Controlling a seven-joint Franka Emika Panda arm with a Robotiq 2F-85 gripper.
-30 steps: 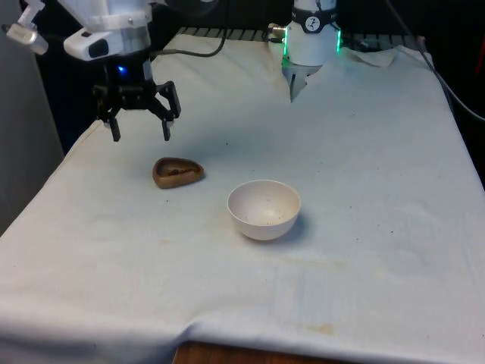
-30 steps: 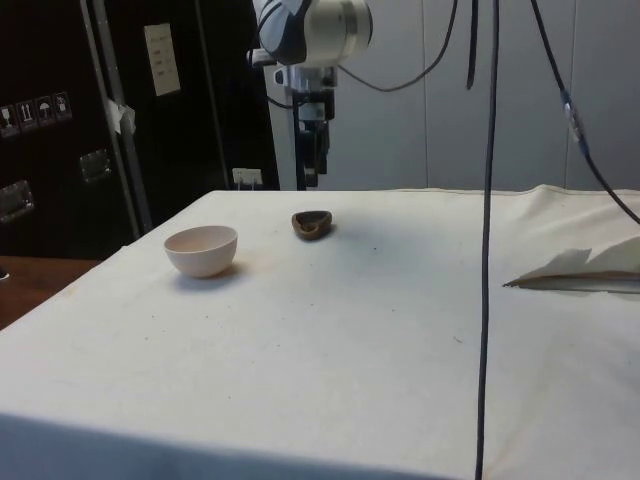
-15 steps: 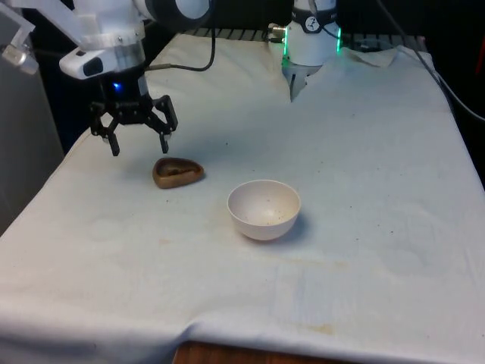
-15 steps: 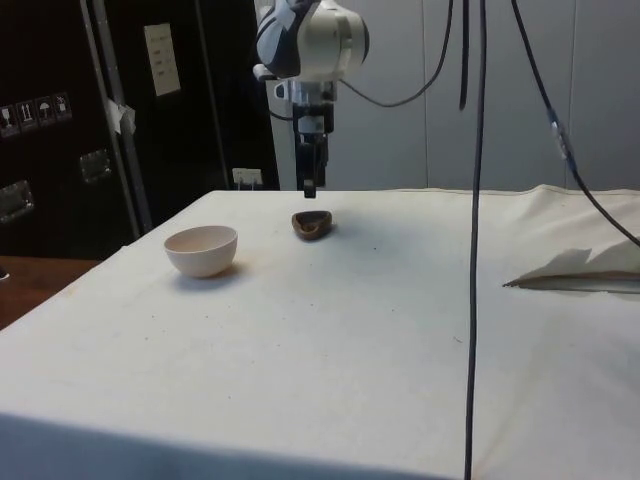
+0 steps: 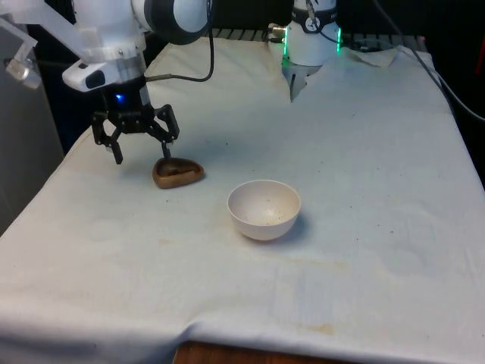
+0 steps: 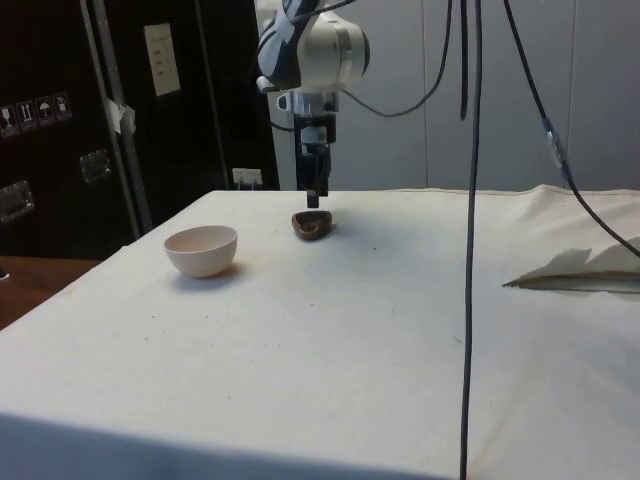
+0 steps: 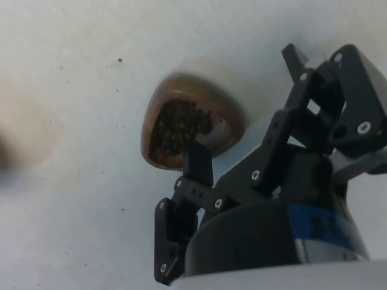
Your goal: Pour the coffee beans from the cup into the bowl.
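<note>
Hovering gripper, fingers apart, at the brown cup

Hanging low over the tabletop [image 5: 364, 174], the black gripper [image 5: 141, 150] has its two fingers spread wide apart and holds nothing. In the front view one fingertip [image 5: 166, 152] comes down at the rim of the brown cup [image 5: 177, 172], on the cup's side toward the front view's left, while the other fingertip hangs over bare white cloth further to that side. Whether the near finger actually touches the rim cannot be told. The side view places the gripper [image 6: 313, 196] directly above the cup [image 6: 312, 224], its tips just over the cup's top edge.

From the wrist view, the cup [image 7: 190, 128] appears as a shallow, rounded, somewhat heart-shaped brown vessel standing upright on the cloth, with dark coffee beans [image 7: 178, 127] heaped inside it. One finger [image 7: 196, 162] reaches over the cup's opening in that picture, overlapping the beans.

A pale, empty bowl [image 5: 264, 209] stands upright on the cloth, near the cup but clearly apart from it, toward the front view's right and closer to the front camera. In the side view the bowl [image 6: 201, 250] sits nearer the tabletop's edge than the cup. Small dark specks dot the bowl's inner wall and the cloth around it. A black cable [image 6: 468, 240] hangs down across the side view.
</note>
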